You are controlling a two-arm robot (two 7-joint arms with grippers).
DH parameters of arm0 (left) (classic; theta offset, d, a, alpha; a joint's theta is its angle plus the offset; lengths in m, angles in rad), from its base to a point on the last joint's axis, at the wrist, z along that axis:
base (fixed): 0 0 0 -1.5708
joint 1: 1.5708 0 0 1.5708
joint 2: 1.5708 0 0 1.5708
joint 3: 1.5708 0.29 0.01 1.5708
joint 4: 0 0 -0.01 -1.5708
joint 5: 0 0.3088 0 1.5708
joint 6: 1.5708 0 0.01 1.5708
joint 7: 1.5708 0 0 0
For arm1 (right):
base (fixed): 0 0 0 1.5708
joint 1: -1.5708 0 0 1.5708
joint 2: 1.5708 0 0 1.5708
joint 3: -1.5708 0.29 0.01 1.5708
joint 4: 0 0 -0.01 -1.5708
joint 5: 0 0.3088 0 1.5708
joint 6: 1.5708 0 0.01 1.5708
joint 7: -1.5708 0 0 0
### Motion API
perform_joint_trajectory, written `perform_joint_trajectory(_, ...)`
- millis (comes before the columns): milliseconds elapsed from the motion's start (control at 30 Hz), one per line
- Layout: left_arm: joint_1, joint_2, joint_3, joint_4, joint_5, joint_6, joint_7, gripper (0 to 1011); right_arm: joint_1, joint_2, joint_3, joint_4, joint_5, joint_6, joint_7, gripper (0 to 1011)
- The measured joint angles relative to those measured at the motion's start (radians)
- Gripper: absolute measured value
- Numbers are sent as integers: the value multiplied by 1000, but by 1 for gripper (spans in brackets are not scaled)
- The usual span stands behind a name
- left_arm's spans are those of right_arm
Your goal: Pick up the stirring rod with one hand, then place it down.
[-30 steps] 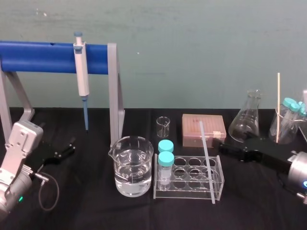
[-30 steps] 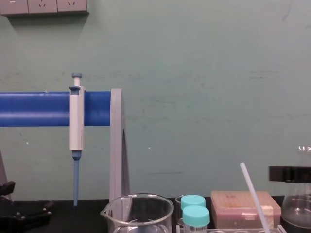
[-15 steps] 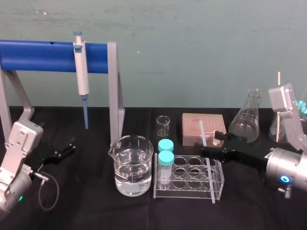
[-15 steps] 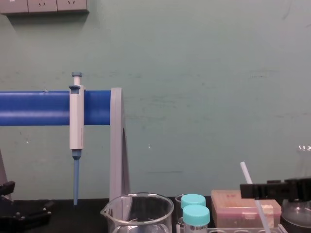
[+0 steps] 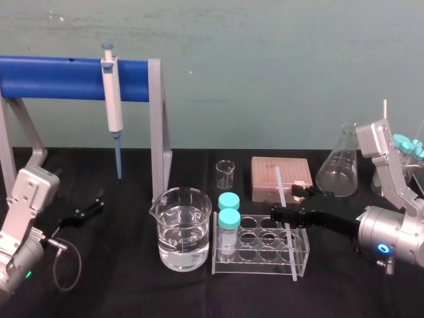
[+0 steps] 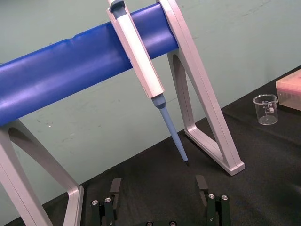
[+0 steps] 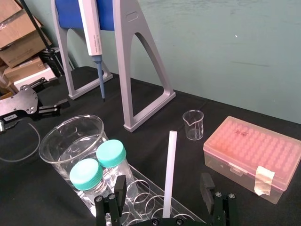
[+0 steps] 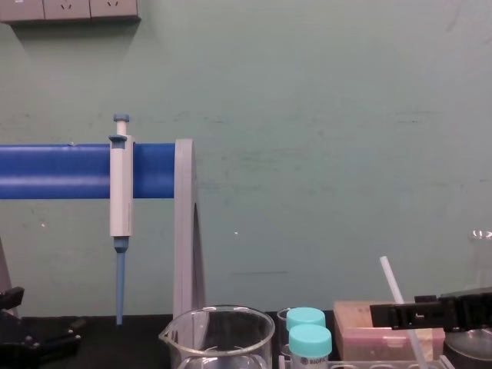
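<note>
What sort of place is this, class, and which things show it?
Most likely a laboratory bench: a pipette hangs on a blue stand, a beaker holds clear liquid, and capped tubes sit in a rack.

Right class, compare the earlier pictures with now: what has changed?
The right gripper swung in from the right and now sits open astride the stirring rod, not gripping it. The rod leaning in the tube rack, the pipette and the left gripper stayed put.

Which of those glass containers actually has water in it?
The large beaker beside the tube rack holds water; the small beaker and the conical flask look empty.
</note>
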Motion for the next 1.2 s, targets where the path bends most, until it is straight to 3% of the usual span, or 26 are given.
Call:
perform_joint_trajectory(100,0,0,0,0,0,0,0,1000,0,0,0,0,2,0,0,1003)
perform_joint_trajectory(300,0,0,0,0,0,0,0,1000,0,0,1,0,4,0,1,908)
perform_joint_trajectory(1200,0,0,0,0,0,0,0,1000,0,0,3,0,8,1,4,66)
